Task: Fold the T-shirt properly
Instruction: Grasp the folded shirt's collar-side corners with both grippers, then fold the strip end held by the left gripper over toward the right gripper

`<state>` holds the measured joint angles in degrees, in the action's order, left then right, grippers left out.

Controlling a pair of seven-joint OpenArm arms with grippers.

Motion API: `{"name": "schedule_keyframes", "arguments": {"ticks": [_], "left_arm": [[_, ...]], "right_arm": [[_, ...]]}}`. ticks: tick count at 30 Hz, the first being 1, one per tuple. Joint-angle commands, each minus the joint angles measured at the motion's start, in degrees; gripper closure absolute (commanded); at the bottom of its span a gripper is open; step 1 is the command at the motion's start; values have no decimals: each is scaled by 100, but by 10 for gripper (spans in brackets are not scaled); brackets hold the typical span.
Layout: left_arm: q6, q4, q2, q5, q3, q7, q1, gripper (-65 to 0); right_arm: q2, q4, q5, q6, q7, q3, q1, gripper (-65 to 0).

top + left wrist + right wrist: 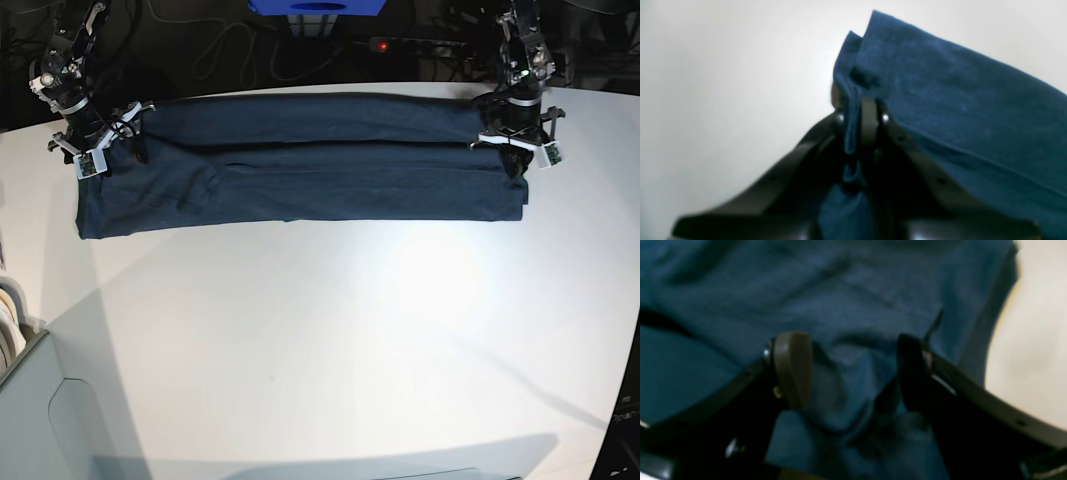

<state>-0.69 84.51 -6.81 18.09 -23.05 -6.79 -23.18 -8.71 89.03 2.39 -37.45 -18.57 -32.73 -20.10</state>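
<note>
White and brightly lit, the table (330, 340) fills most of the base view, with dark clutter and cables beyond its far edge. Across the far part of the table lies the T-shirt (300, 180), a dark navy garment folded lengthwise into a long, narrow band that runs from one arm to the other.

At the band's end on that view's right, the left claw (513, 158) comes down on the cloth near the corner. Its wrist camera shows the jaws pressed together on a gathered edge of the T-shirt (940, 110): a strip of blue fabric passes between the dark fingers (869, 120) and bunches up behind them, while the rest of the cloth spreads away to the right of the left claw (860, 118) over the pale table.

At the opposite end, the right claw (112, 135) sits at the far corner of the band. Seen from its own wrist camera, the right claw (853, 370) stands spread, its two pads well apart, with a soft ridge of the T-shirt (853, 290) lying between them. Whether the pads touch the cloth cannot be told from the blurred picture.
</note>
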Motion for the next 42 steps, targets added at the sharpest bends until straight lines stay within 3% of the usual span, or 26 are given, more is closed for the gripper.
{"name": "schedule_keyframes", "arguments": {"ticks": [1, 6, 11, 14, 19, 25, 29, 38, 42], "left_arm": [[56, 19, -9, -55, -3, -337, -69, 0], [56, 380, 8, -55, -152, -337, -130, 0], [56, 1426, 325, -55, -363, -372, -341, 0], [56, 2050, 518, -72, -135, -381, -412, 0], [64, 2578, 791, -116, 955, -381, -552, 0], [100, 2455, 738, -125, 2986, -354, -535, 0], [108, 2103, 738, -125, 3927, -354, -122, 0], [126, 1074, 738, -125, 4955, -354, 845, 0], [126, 872, 738, -125, 5105, -354, 968, 0]], "right_arm": [[-118, -20, -85, -57, 120, -46, 71, -381], [-144, -301, -85, -57, 120, -37, 133, -381], [-144, -310, -85, -57, 120, 201, 133, -381], [-144, -310, -85, -57, 120, 324, 133, -381], [-127, -301, -85, -57, 120, 447, 133, -381], [-136, -275, -85, -57, 120, 526, 142, -381], [-144, -275, -85, -57, 120, 526, 142, -381], [-188, -275, -85, -57, 120, 508, 142, -381], [-259, -275, -85, -57, 120, 526, 142, -381]]}}
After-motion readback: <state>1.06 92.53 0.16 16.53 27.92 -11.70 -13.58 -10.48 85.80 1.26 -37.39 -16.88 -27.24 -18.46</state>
